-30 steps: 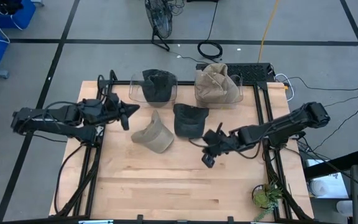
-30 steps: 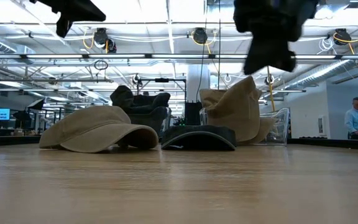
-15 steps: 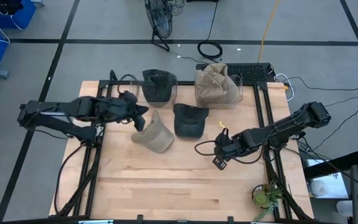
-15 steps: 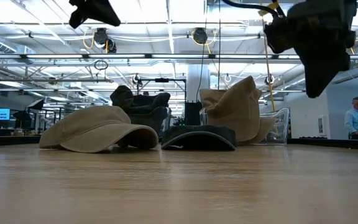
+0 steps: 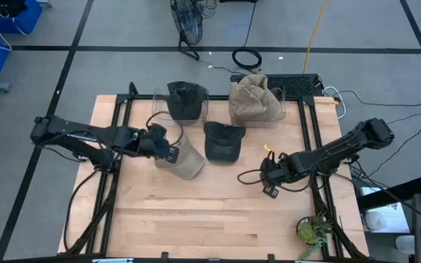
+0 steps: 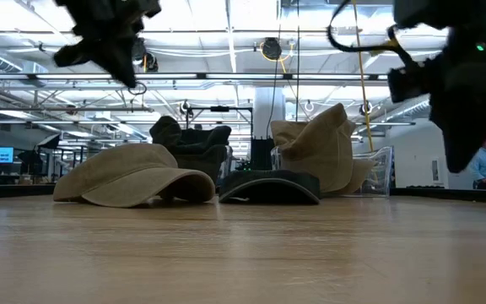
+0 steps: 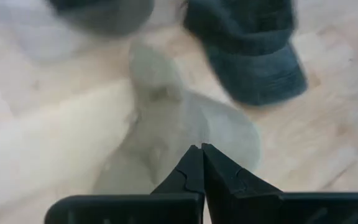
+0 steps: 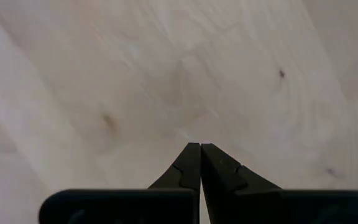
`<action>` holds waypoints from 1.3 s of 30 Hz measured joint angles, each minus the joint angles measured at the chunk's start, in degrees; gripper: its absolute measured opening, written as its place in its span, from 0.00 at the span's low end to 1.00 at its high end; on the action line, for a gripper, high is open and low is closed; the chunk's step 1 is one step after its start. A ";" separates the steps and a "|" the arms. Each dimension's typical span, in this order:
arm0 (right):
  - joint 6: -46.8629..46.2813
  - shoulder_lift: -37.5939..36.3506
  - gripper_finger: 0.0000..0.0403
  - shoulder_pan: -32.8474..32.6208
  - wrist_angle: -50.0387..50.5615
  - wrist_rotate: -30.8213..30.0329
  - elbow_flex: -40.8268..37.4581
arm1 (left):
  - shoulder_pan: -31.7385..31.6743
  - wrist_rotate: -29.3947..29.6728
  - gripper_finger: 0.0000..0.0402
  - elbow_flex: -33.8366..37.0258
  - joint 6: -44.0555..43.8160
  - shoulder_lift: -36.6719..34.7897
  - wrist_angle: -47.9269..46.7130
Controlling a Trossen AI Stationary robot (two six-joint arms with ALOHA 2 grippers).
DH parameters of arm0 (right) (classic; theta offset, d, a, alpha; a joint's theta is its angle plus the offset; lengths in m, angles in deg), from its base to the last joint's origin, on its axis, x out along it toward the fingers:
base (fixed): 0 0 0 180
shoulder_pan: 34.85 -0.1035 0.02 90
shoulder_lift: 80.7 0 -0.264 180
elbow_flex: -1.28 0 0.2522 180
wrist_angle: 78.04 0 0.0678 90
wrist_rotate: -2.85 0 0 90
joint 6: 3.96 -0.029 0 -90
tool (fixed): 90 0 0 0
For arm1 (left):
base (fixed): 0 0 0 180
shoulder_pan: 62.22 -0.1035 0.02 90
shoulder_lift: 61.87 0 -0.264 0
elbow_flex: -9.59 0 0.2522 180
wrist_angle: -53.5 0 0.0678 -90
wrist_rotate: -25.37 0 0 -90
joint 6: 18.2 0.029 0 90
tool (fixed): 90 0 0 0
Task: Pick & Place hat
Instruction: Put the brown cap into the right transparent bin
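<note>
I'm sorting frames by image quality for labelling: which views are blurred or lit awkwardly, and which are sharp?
Left wrist view: smeared by motion blur, tan cap and dark cap soft. Low view: bright ceiling lights behind leave both arms as dark, slightly blurred silhouettes. High view: evenly lit, sharp. Right wrist view: sharp wood grain of the table, no glare.

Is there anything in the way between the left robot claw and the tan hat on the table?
Nothing visible is. The left gripper, fingers shut, hangs right above the tan hat, with only air between. The dark hat lies beside it, off to the side.
</note>
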 joint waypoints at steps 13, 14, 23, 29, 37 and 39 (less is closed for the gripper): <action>3.39 -28.48 0.00 8.72 -12.04 3.04 -18.41 | 10.57 9.12 0.01 13.52 -24.44 1.70 24.74; 4.66 -29.61 0.00 9.64 -12.51 3.02 -18.42 | 11.31 10.98 0.01 13.52 -26.39 2.50 24.44; 13.18 -30.83 0.00 16.79 -16.75 3.04 -18.42 | 16.49 14.03 0.00 13.36 -39.02 11.03 29.87; 16.85 -29.84 0.00 19.85 -17.66 4.95 -18.42 | 19.56 16.95 0.00 13.21 -45.16 13.88 32.86; 18.36 -28.60 0.00 22.52 -20.67 6.10 -18.44 | 21.77 17.67 0.00 13.26 -52.81 13.55 22.46; 18.37 -28.53 0.00 22.73 -21.90 6.21 -18.42 | 22.68 16.61 0.00 13.26 -56.76 12.84 17.33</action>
